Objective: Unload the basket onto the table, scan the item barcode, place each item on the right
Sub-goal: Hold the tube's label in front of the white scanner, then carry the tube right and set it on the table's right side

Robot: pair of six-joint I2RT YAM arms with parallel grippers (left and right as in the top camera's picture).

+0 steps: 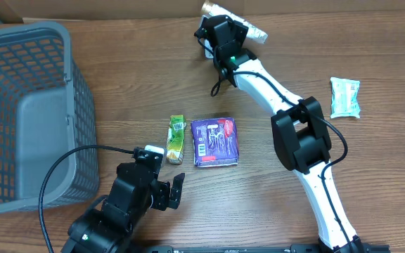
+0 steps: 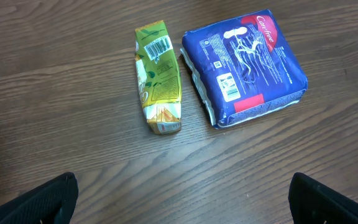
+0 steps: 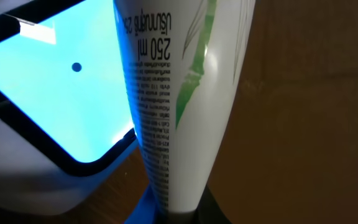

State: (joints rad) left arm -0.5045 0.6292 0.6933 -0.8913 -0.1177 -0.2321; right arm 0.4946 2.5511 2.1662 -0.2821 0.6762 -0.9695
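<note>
Right wrist view: a white tube (image 3: 185, 93) is pinched in the right claw (image 1: 223, 27) at 12 o'clock on the table (image 1: 118, 84), beside the lit blue scanner window (image 3: 48, 87). The scan is judged under way, though no barcode can be made out. The left claw (image 1: 171, 191) is spread wide and empty at 6 o'clock, and the juice carton (image 1: 177, 138) and purple pack (image 1: 214, 141) at the centre are judged left to scan.

The white plastic tube (image 3: 185, 112) with green stem print carries "250 ml" beside blocks of fine print too small to read. The blue soft plastic pack (image 2: 247, 68) shows "Carefree" in white script on red and has a small barcode label. The green-and-yellow drink carton (image 2: 157, 74) bears a barcode.
</note>
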